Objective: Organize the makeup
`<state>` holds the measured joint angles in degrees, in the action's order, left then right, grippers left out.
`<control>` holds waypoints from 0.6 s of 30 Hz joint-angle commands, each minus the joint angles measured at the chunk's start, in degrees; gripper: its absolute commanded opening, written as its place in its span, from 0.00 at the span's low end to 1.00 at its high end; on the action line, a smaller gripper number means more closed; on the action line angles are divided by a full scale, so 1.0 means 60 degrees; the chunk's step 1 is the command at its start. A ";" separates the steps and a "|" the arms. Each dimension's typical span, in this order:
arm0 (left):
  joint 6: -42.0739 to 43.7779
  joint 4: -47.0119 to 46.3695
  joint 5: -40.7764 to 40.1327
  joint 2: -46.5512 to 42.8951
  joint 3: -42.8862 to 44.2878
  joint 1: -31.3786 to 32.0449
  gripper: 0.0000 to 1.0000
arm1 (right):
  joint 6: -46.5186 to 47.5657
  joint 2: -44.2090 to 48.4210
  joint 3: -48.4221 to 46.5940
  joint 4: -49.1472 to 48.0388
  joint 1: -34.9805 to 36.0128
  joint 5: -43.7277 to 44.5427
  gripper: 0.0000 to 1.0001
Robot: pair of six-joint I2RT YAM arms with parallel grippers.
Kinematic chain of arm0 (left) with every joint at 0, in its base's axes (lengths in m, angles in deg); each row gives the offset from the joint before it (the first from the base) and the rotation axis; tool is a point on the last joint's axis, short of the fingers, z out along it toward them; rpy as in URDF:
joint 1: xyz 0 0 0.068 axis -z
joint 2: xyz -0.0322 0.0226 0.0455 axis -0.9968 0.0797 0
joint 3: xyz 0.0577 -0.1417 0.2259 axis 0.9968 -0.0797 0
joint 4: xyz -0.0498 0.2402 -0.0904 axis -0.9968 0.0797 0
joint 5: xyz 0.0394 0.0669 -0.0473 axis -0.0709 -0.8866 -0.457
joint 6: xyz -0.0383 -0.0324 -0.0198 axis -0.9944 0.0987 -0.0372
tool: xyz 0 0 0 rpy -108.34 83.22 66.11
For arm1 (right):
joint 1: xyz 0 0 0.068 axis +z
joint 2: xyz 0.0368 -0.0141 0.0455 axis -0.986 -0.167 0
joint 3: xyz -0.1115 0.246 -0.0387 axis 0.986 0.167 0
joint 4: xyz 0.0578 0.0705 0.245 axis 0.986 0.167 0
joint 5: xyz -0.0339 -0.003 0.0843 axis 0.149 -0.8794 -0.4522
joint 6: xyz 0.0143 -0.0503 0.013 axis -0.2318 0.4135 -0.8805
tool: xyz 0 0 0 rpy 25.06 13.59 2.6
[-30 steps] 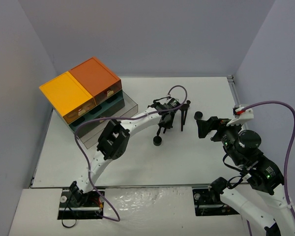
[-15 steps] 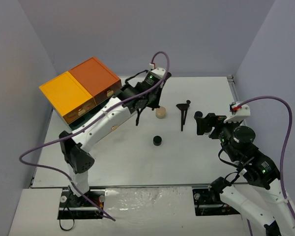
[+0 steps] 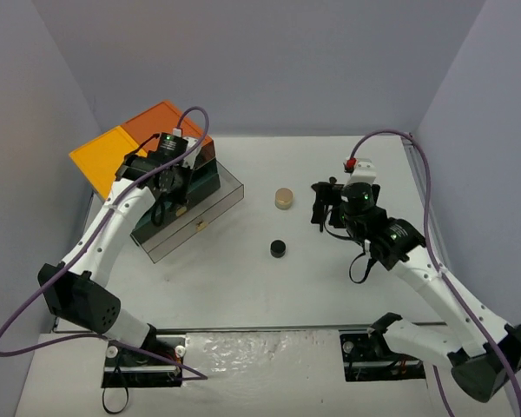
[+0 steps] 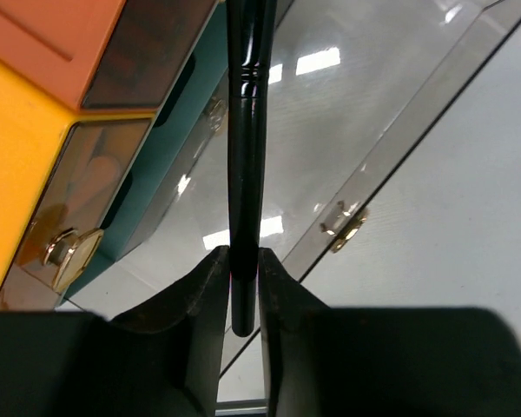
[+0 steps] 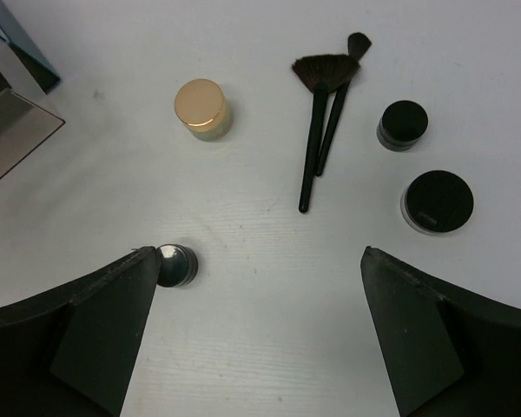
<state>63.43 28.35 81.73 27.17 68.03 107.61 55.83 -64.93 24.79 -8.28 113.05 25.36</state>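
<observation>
My left gripper (image 4: 243, 261) is shut on a black brush handle (image 4: 243, 148) and holds it over the open smoky drawer (image 4: 347, 113) of the cabinet; in the top view the left gripper (image 3: 167, 193) is above that drawer (image 3: 200, 213). My right gripper (image 5: 259, 261) is open and empty above the table. Beyond it lie a gold-lidded jar (image 5: 201, 108), a fan brush (image 5: 315, 113) crossed by a thinner brush (image 5: 340, 87), and two round black compacts (image 5: 403, 124) (image 5: 436, 201). A small shiny compact (image 5: 175, 265) sits beside its left finger. The top view shows the jar (image 3: 283, 199) and a small black compact (image 3: 279, 248).
The dark green cabinet has an orange top (image 3: 161, 122) and a yellow top (image 3: 100, 156) at the back left. Closed drawers with gold handles (image 4: 69, 248) show beside the open one. Grey walls enclose the table on three sides.
</observation>
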 commanded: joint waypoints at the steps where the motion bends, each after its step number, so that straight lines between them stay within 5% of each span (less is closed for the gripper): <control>1: 0.0720 -0.0557 0.0555 -0.0564 -0.0471 -0.0565 0.28 | -0.0635 -0.1109 -0.0253 -0.0663 -0.0304 -0.0111 0.98; 9: 0.0380 -0.0726 0.0665 -0.0728 -0.0393 -0.0680 0.68 | -0.1138 -0.2510 -0.0105 -0.0973 -0.1260 -0.0570 0.96; 18: -0.1347 -0.1229 0.1625 -0.1632 -0.0284 -0.0671 0.73 | -0.1306 -0.4729 -0.0304 -0.1776 -0.1645 -0.0795 0.83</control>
<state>61.60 24.96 88.82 23.49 63.51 103.69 49.74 -88.04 24.77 -14.01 103.44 20.63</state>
